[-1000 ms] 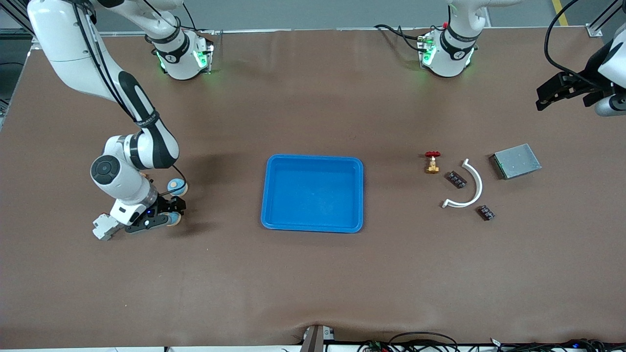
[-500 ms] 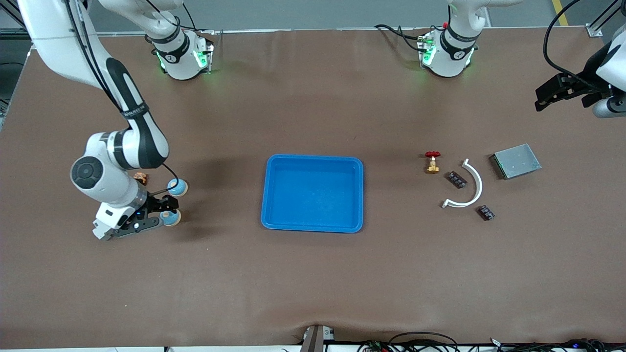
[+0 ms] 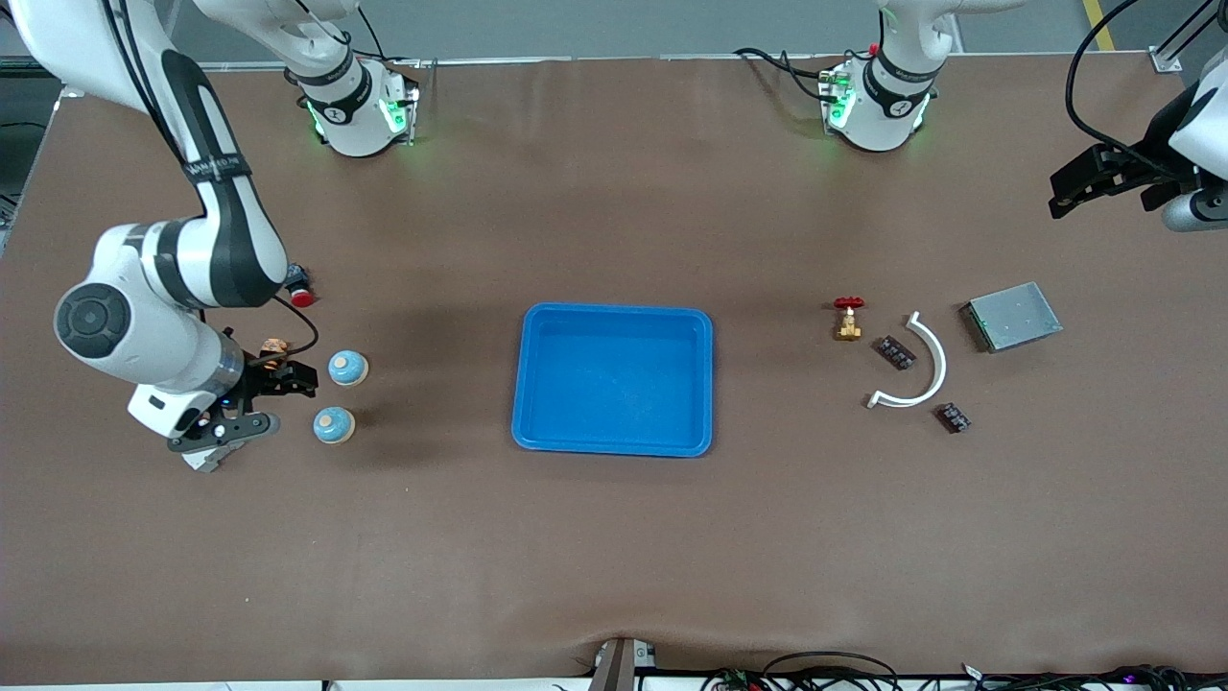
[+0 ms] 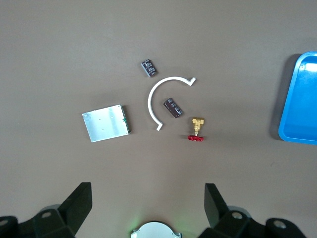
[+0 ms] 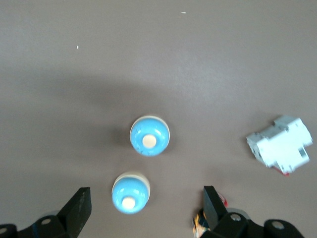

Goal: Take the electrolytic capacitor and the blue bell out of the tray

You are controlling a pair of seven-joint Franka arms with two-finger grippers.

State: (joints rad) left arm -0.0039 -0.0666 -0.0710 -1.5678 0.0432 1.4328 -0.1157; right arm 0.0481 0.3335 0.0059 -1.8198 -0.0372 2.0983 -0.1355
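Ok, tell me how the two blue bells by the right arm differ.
The first bell lies farther from the front camera than the second bell. The second bell's tan button shows plainly from above, while the first bell's looks paler and off-centre. The first bell sits beside the right gripper; the second lies apart from it. Both are round, blue, alike in size and upright on the table.

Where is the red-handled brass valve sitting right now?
In the front view the valve stands on the table between the blue tray and the white curved piece, toward the left arm's end, beside a small dark component.
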